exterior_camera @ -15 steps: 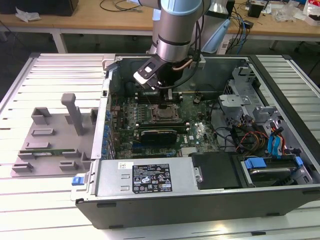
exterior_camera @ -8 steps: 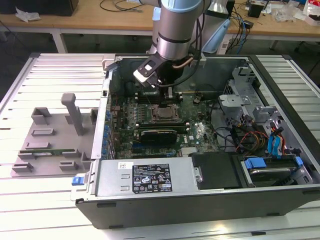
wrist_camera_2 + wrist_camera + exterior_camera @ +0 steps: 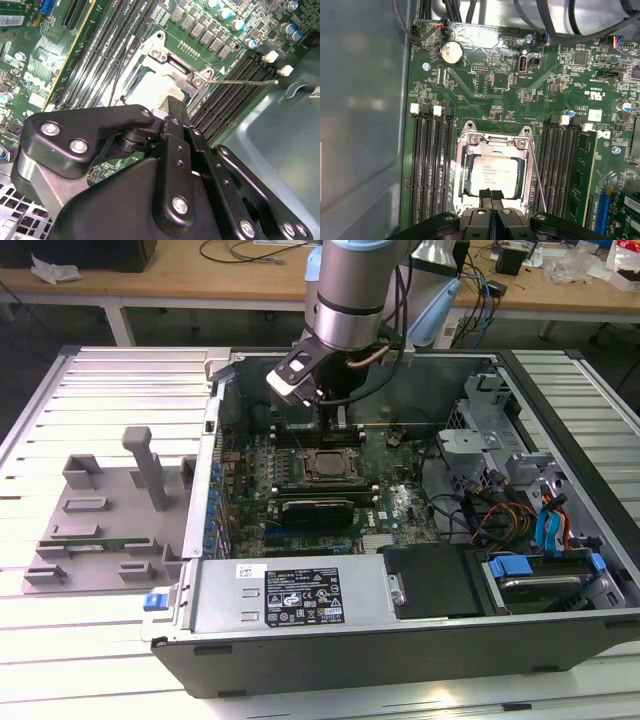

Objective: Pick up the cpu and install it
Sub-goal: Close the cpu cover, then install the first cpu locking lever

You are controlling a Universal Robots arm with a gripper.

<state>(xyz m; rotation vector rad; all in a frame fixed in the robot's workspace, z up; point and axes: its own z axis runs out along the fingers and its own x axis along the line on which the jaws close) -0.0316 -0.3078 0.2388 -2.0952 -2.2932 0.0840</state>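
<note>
Scene: a grey metal computer case is lying open on the pale slatted desk, taking up the middle of the exterior view and its right. The arm is reaching down into it from the upper centre.
Cpu: the small flat square chip with a shiny silver-grey top, the cpu, is lying level inside the silver metal socket frame. The frame is sitting on the green motherboard, between two banks of long black memory slots.
Claw: the black claw is being kept narrow, its two fingertips lying side by side with only a seam between them. Nothing is being gripped. It is hanging over one edge of the cpu; whether that edge is being touched cannot be told.
Lever: a thin steel wire lever is running along one side of the socket frame.
Progress: the cpu is judged to be seated in its socket.
Handling: the cpu is judged to be light and stiff, with a smooth, slippery lid. Its underside and the socket beneath it are being treated as fragile.
Hold: two opposite sides of the thin pale rim are judged best, with the cpu kept level and not pressed from above.
</note>
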